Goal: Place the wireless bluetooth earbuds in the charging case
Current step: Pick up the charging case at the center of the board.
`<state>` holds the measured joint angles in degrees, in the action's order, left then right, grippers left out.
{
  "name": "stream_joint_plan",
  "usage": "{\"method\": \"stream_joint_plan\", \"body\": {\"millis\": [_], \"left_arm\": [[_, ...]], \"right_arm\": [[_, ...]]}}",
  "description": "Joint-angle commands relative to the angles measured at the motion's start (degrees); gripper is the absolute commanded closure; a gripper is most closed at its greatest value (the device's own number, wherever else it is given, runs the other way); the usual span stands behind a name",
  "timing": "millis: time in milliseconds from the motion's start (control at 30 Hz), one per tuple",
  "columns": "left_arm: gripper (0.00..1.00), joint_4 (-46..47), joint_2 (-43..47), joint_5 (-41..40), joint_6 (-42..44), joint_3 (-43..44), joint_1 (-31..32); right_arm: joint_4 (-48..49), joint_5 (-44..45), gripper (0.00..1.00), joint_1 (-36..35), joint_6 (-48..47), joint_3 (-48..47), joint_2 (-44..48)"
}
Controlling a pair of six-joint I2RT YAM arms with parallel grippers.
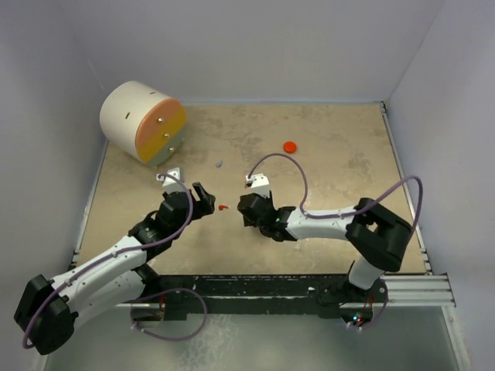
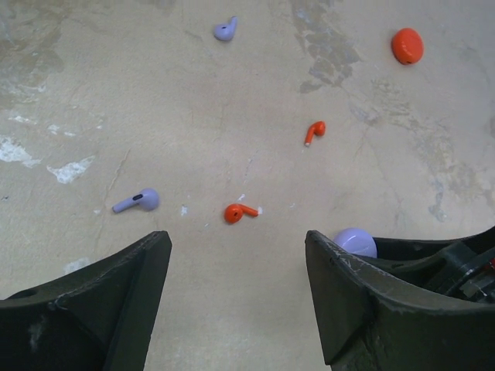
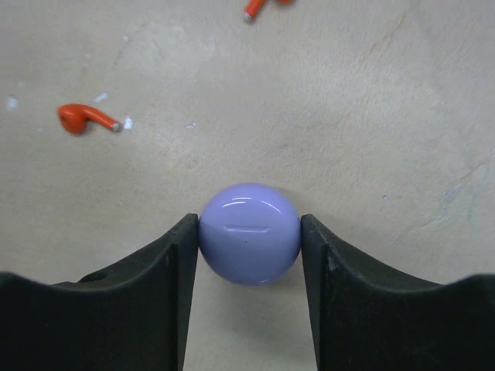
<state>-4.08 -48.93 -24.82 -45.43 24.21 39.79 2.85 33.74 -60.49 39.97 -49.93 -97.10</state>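
On the mottled tabletop [image 1: 332, 154], the right gripper [image 3: 249, 232] pinches a glossy round lavender case [image 3: 249, 239]; the left gripper [image 2: 238, 251] gapes near a stemmed red earbud [image 2: 237, 212].

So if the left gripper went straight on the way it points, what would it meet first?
Probably the nearer red earbud, lying on the table just ahead of the open left gripper; the tilt is unclear, so it may touch the table first.
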Motion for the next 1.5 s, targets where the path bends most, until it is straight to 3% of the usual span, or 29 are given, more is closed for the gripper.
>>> {"method": "stream_joint_plan", "body": {"millis": [0, 133, 333, 500, 933, 1467], "left_arm": [[0.33, 1.94, 1.41, 3.43, -2.49, 4.62, 0.05], [0.40, 7.11, 0.88, 6.28, -5.95, 3.97, -0.08], [0.46, 19.27, -1.38, 13.75, -8.65, 1.94, -1.18], [0.52, 24.96, -0.45, 15.97, -10.64, -0.58, -2.46], [0.53, 39.93, 0.69, 20.52, -13.74, -8.34, -3.50], [0.55, 43.51, 1.83, 25.11, -12.49, -10.90, -3.49]], "right_arm": [[16.36, -2.18, 1.00, -0.33, -14.92, 3.11, 9.31], [29.99, -9.02, 1.00, -0.33, -23.27, 6.12, 13.50], [42.83, -20.84, 1.00, -0.33, -30.28, 9.70, 15.05], [46.17, -23.91, 1.00, -0.33, -32.22, 11.65, 15.71], [50.97, -29.16, 1.00, -0.26, -34.60, 16.34, 18.82], [50.26, -30.44, 1.00, -0.19, -34.83, 14.69, 17.09]]}}
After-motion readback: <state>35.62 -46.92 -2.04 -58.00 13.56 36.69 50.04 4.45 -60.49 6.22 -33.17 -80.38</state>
